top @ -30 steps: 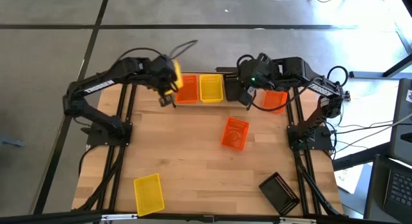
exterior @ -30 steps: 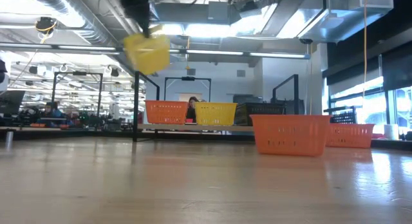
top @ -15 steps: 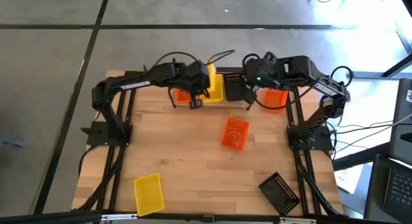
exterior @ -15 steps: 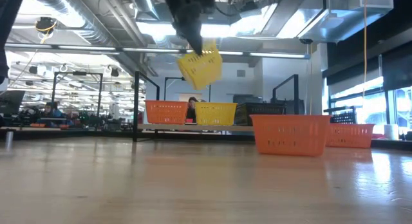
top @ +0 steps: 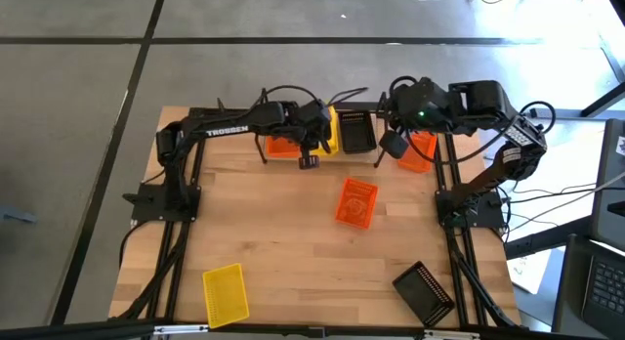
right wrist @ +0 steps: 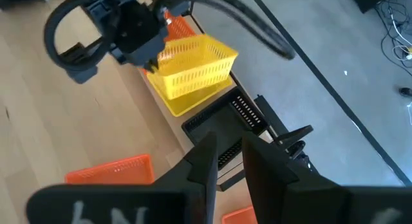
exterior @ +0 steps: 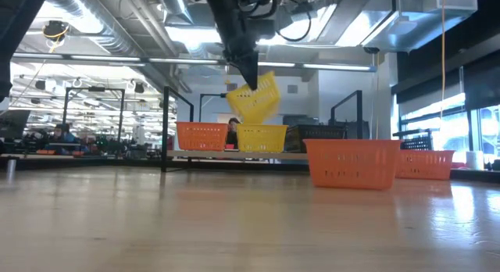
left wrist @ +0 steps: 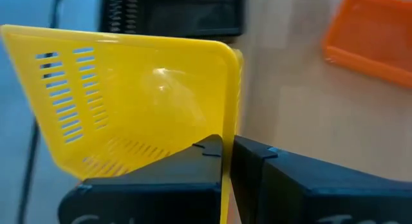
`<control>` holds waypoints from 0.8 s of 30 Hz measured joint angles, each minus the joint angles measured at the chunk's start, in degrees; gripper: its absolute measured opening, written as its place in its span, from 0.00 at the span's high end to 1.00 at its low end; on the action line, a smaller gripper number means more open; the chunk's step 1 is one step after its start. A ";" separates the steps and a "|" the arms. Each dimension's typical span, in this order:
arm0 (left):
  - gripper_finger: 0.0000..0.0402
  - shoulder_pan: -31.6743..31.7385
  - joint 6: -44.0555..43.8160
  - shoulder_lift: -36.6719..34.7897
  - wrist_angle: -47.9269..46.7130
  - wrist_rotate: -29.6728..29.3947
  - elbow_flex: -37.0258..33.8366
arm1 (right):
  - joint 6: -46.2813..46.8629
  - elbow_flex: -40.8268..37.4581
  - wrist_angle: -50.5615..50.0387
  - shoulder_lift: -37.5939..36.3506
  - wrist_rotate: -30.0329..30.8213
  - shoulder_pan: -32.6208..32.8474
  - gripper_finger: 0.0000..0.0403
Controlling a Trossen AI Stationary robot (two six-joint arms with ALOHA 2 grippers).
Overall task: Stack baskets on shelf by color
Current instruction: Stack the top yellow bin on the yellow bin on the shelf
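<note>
Left gripper (exterior: 251,82) pinches one wall of a tilted yellow basket (exterior: 254,97), hanging directly above the yellow basket on the shelf (exterior: 262,137) at the table's far edge. Drop is straight down. Right gripper (top: 394,145) waits just beside, fingers slightly apart, empty.

Both arms are matte black, built from slim tube-like links with chunkier joint housings. The left arm (top: 229,132) has white "TROSSEN" lettering along its forearm link. Loose black cables loop off both wrists, showing upper middle of the high view. The right arm (top: 459,101) has a small green light glowing on its wrist block. Fingers (left wrist: 161,179) are flat, angular black plastic; the right wrist's housing carries pale lettering, unreadable.
</note>
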 joint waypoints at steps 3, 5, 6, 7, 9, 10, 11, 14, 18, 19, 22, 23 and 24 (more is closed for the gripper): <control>1.00 0.51 -0.05 -0.04 0.06 -1.46 0.00 | -0.21 0.00 0.00 0.02 -0.02 0.00 0.82; 1.00 0.82 -0.44 -0.04 0.05 -1.22 0.00 | -0.22 0.00 0.00 0.05 0.00 0.00 0.82; 1.00 0.94 -0.70 -0.04 0.06 -1.22 0.00 | -0.25 0.00 0.00 0.07 0.00 0.00 0.82; 1.00 1.05 -1.18 -0.04 0.06 -1.20 0.00 | -0.27 0.00 0.00 0.09 0.00 0.00 0.82; 1.00 1.30 -1.57 -0.04 0.02 -0.81 0.00 | -0.33 0.00 0.00 0.11 0.00 0.00 0.82; 1.00 1.30 -1.63 -0.02 0.12 -0.26 -0.02 | -0.46 0.00 0.00 0.11 0.00 0.00 0.82; 1.00 1.27 -1.72 0.14 0.37 0.30 -0.02 | -0.59 0.00 0.00 0.11 0.00 0.00 0.82; 1.00 1.24 -1.90 0.49 0.03 0.69 -0.15 | -1.66 0.00 0.00 0.11 0.00 0.00 0.82; 1.00 1.24 -2.85 0.44 0.26 -0.01 -0.15 | -1.91 0.00 0.00 0.11 0.37 -0.04 0.82; 1.00 1.24 -3.06 0.44 0.15 -0.02 -0.15 | -1.91 0.00 0.00 0.11 0.37 -0.04 0.82; 1.00 1.26 -3.09 0.44 0.19 -0.04 -0.15 | -1.91 0.00 0.00 0.11 0.39 -0.04 0.82; 1.00 1.26 -3.10 0.44 0.16 -0.04 -0.15 | -1.91 0.00 0.00 0.11 0.39 -0.02 0.82; 1.00 1.26 -3.08 0.42 0.09 -0.04 -0.15 | -1.91 0.00 0.00 0.11 0.39 -0.03 0.82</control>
